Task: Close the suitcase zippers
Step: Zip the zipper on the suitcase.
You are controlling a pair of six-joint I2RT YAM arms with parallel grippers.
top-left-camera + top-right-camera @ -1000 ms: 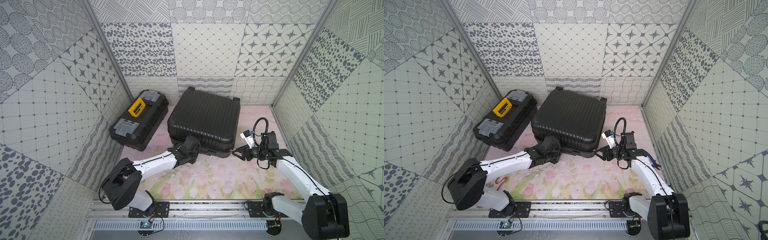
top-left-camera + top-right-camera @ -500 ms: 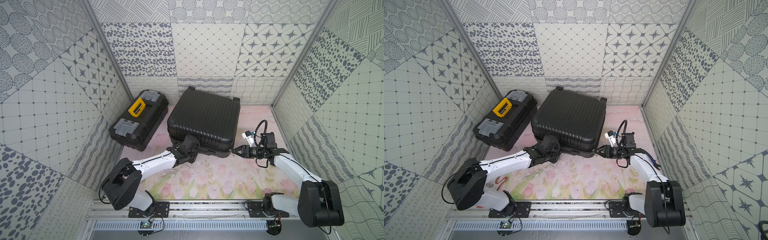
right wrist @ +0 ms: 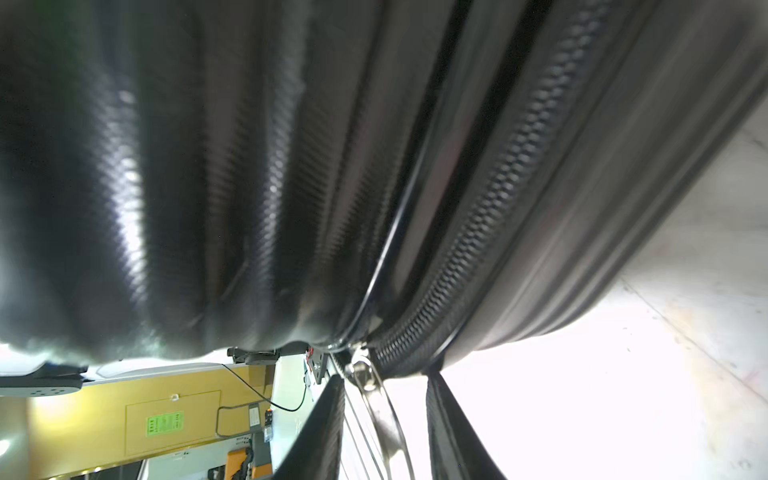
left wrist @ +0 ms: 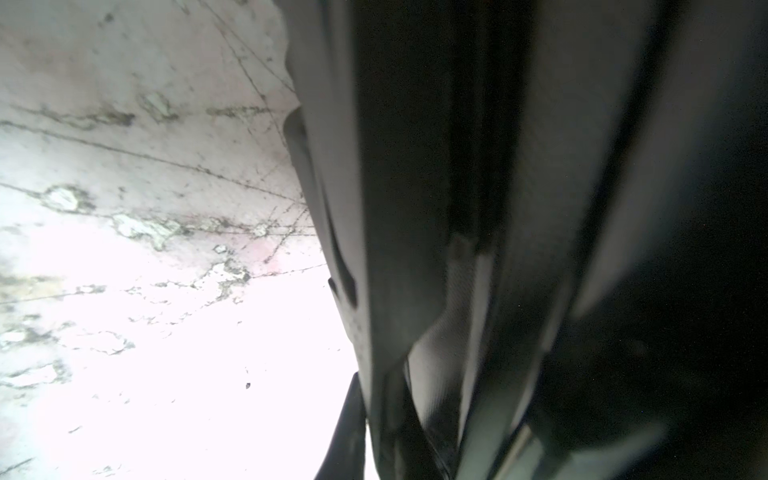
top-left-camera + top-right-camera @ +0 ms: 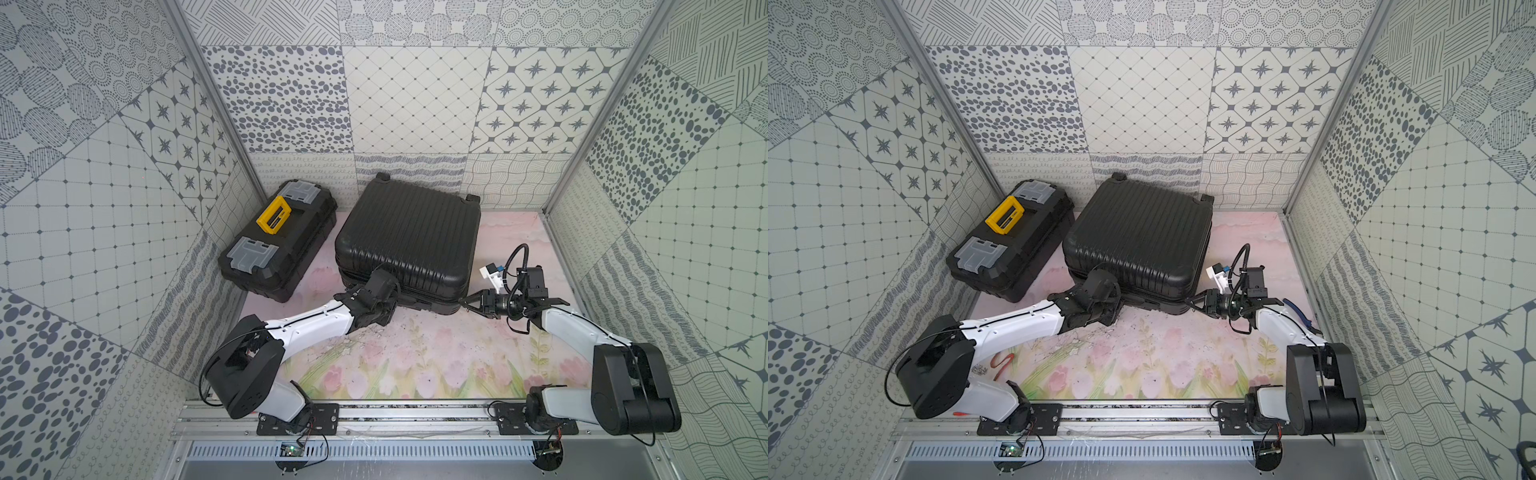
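Right jaws: shown in the right wrist view as two dark fingers (image 3: 328, 415) standing partly apart, with a silvery pull tab (image 3: 365, 372) between them. No pinch on the tab is shown. These jaws are held at the near right corner of the suitcase (image 5: 409, 241) by the right arm (image 5: 573, 328).

Left jaws: closed tight and pressed to the middle of the suitcase's near edge by the left arm (image 5: 307, 328). Whether a pull is gripped cannot be told, as the left wrist view is dark and blurred.

Progress: the suitcase lies flat at the far middle of the desk (image 5: 415, 365) with its two shells folded together. The zipper track (image 3: 498, 199) is seen running along the seam beside a dark gap, so closing is judged to be at an early stage. How much of the seam is already joined cannot be read. Most of the run round the case is taken as left to do.

Surroundings: a black toolbox (image 5: 278, 241) with a yellow handle stands just beside the suitcase's left side. The patterned back wall (image 5: 407, 166) lies close behind its wheeled far edge. Access to the seam on those two sides is judged to be cramped.
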